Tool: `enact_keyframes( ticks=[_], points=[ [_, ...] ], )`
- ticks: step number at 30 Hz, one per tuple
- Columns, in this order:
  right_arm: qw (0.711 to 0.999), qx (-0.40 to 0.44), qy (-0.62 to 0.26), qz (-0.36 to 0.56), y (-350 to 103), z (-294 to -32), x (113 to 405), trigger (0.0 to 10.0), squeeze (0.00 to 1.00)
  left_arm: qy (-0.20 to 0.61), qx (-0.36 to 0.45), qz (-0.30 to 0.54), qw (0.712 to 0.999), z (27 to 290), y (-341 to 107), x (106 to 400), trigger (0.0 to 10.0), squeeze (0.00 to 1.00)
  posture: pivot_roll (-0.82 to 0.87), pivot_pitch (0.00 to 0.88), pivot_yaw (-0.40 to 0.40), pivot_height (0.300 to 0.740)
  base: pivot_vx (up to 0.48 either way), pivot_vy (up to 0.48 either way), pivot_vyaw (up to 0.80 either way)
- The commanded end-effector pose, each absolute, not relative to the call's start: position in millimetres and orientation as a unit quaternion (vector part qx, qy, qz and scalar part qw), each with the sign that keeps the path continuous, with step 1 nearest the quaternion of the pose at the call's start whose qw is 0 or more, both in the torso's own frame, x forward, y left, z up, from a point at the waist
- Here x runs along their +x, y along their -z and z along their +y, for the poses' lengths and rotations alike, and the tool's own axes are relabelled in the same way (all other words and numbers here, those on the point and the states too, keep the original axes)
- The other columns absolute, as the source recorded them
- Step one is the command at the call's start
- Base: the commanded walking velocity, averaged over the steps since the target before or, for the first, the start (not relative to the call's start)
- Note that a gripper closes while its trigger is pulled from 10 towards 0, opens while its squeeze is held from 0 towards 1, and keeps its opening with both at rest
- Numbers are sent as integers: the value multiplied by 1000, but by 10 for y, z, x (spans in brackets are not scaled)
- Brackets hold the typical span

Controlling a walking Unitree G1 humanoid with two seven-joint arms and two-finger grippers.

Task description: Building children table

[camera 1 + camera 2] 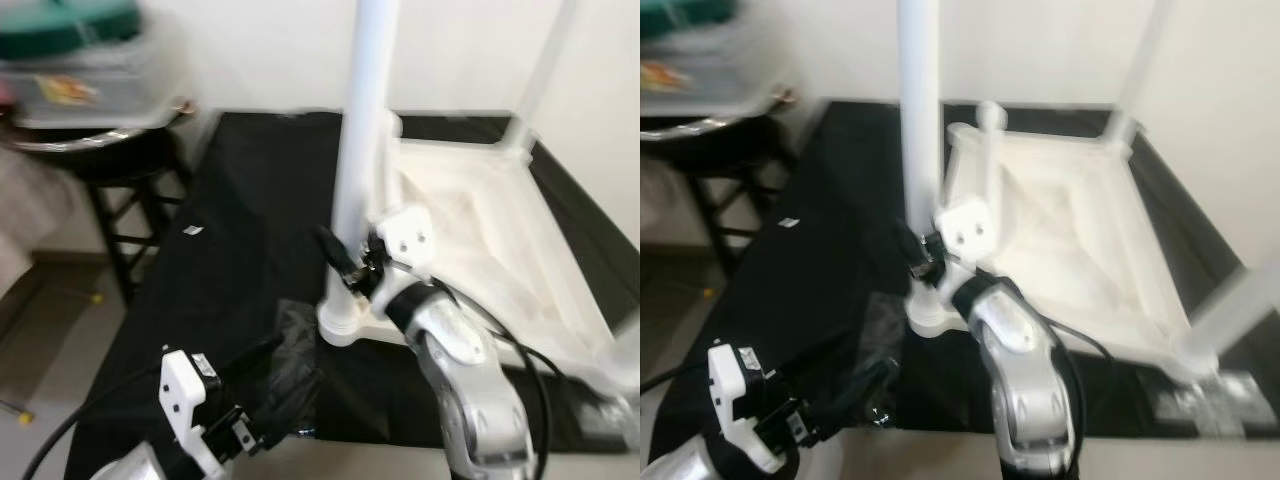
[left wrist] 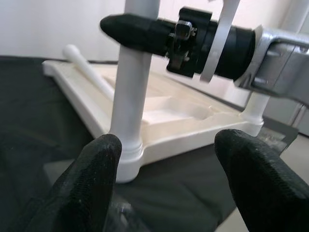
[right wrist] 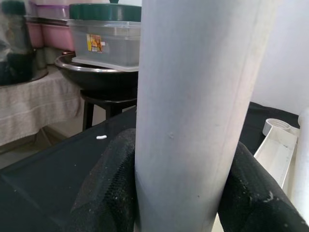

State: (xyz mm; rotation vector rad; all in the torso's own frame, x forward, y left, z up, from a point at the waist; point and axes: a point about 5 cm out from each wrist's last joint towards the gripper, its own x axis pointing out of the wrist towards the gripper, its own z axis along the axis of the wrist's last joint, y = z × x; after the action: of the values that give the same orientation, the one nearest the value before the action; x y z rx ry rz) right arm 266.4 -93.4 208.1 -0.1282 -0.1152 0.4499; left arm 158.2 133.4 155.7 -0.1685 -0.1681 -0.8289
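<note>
Left eye view. An upturned white children's table (image 1: 500,230) lies tabletop-down on a black cloth (image 1: 250,230) spread over a raised work table. One white leg (image 1: 360,150) stands upright at the table's near corner, its flared base seated at that corner. The right gripper (image 1: 350,265) reaches in from the silver right arm and is clasped around this leg partway up, well above the base. The left gripper (image 1: 262,395) sits lower and nearer the viewer, over crumpled clear plastic wrap (image 1: 295,360) on the cloth. A black stool (image 1: 125,170) at the left carries a metal bowl and a plastic storage box (image 1: 85,75) with a green lid. The picture is somewhat blurred.

Right eye view. The same arrangement; further legs rise at the table's far and near right corners, and a loose white leg lies along the upturned tabletop.

Left wrist view. The left gripper's two black fingertips (image 2: 91,179) stand wide apart with nothing between them, well short of the leg. Beyond them the leg's base rests at the table's corner, and the right gripper's black finger crosses the leg higher up.

Right wrist view. The leg rises between the right gripper's two fingers (image 3: 111,188), which press against it on either side. The stool and box stand behind.
</note>
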Motion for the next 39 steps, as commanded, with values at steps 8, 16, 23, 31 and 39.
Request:
enact_keyframes(
  ticks=[8, 16, 23, 31, 39],
  points=[
    [953, -40, -302, 10, -2011, -964, 2884, 10000, 98, 403, -76, -86, 908, 1340, -1566, 1609, 10000, 0, 98, 127, -38, 740, 0, 0, 0],
    [892, -41, -447, -44, -2422, -1117, 3044, 10000, 0, 403, -78, -87, 908, 1335, -1572, 1602, 10000, 0, 100, 134, -37, 740, 0, 0, 0],
    [820, -93, -562, -58, -2579, -1282, 3286, 10000, 0, 403, -79, -86, 908, 1329, -1574, 1590, 10000, 0, 115, 135, -39, 740, 0, 0, 0],
    [777, -71, -624, -51, -2605, -1277, 3316, 0, 0, 402, -78, -86, 908, 1322, -1574, 1575, 10000, 0, 128, 139, -50, 740, 0, 0, 0],
    [798, -50, -597, -57, -2424, -1300, 3201, 0, 0, 401, -81, -86, 908, 1318, -1579, 1576, 10000, 0, 113, 144, -45, 740, 0, 0, 0]
  ],
)
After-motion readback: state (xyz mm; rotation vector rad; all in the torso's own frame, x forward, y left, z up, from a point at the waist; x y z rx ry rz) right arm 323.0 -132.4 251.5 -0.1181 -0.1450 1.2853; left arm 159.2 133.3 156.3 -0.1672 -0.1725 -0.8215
